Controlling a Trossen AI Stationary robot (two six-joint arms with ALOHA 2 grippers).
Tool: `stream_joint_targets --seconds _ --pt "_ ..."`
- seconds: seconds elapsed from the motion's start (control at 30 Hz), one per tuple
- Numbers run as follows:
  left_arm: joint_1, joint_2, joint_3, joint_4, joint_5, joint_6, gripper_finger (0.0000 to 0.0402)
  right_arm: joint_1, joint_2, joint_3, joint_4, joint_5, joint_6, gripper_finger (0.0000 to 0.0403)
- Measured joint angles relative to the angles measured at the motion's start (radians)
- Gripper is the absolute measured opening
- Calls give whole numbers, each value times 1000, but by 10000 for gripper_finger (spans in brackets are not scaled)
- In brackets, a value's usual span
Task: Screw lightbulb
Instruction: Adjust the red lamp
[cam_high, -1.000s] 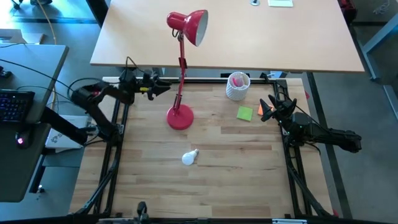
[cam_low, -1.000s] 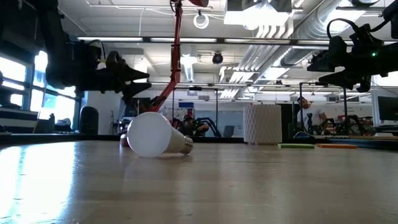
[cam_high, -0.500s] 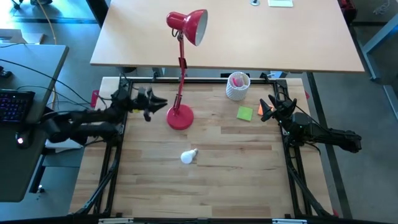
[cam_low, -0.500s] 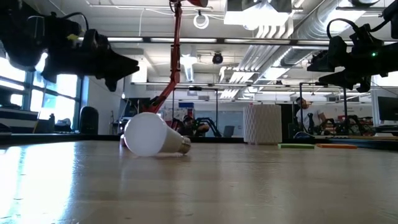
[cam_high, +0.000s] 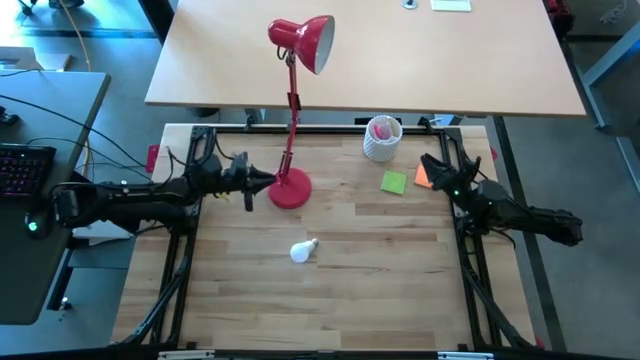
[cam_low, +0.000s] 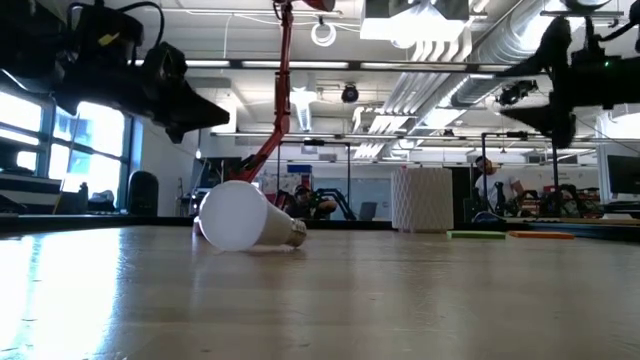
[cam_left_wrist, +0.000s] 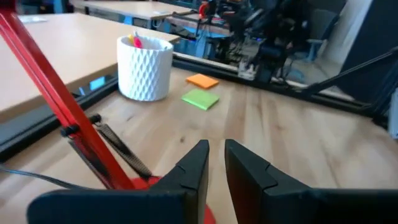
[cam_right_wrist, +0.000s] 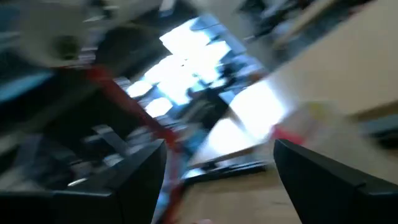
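The white lightbulb (cam_high: 304, 250) lies on its side on the wooden table, globe toward the near left and grey screw base toward the far right; it also shows in the low view (cam_low: 245, 217). The red lamp stands on its round base (cam_high: 289, 188), and its shade (cam_high: 305, 42) is over the far desk. My left gripper (cam_high: 264, 181) hovers level at the left rim of the lamp base, fingers almost together (cam_left_wrist: 216, 155), holding nothing. My right gripper (cam_high: 430, 165) is open and empty at the table's right side.
A white perforated pen cup (cam_high: 382, 138) stands at the far middle. A green note (cam_high: 394, 182) and an orange note (cam_high: 421, 177) lie near my right gripper. The lamp's slanted red stem (cam_left_wrist: 50, 93) rises beside my left gripper. Bare wood surrounds the bulb.
My left gripper has swung from the table's far left corner toward the near side, ending beside the lamp base. My right gripper has shifted slightly toward the far edge and turned. The bulb and lamp have stayed put.
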Motion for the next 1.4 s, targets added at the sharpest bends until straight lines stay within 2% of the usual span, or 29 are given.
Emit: stream_joint_targets --seconds 0.1,0.2,0.27,0.4,0.5,0.6,0.73,0.9,1.0,1.07,1.1,1.13,1.17,1.23,1.3,1.33,1.4 --pt "-5 0 4 0 -42 30 45 26 99 0 214 -127 -15 295" --pt "-5 0 4 -9 -64 21 45 74 280 8 428 -109 -71 295" --pt "-8 1 4 -11 -72 1 45 100 425 54 457 -58 -87 295" --pt "-45 1 4 -9 -128 -15 45 115 746 239 363 55 -76 295" --pt "-81 1 4 -5 -201 -38 45 93 968 416 197 124 -223 295" --pt "-113 1 4 -1 -270 -41 45 49 1133 609 40 191 -363 295" --pt "-143 1 3 -7 -320 -41 45 -47 1268 822 -108 240 -532 295" --pt "-170 2 3 -9 -352 -59 45 -142 1337 976 -121 262 -812 295" --pt "-186 3 3 -10 -384 -76 45 -164 1359 1025 -120 439 -918 295" --pt "-199 3 3 -5 -414 -92 45 -188 1365 1037 -121 456 -962 295" --pt "-206 3 3 0 -431 -94 45 -204 1365 1038 -121 396 -973 295" --pt "-212 3 3 7 -451 -94 45 -225 1365 1038 -120 283 -986 295" --pt "-218 3 3 9 -482 -94 45 -251 1365 1038 -120 130 -989 295" --pt "-222 3 3 6 -577 -115 45 -317 1378 1038 -91 -241 -985 295" --pt "-215 3 3 4 -671 -147 45 -385 1405 1038 -16 -507 -938 292" --pt "-210 3 3 5 -696 -154 45 -415 1421 1038 33 -586 -898 285" --pt "-197 3 3 8 -700 -161 46 -465 1460 1054 107 -671 -823 261"
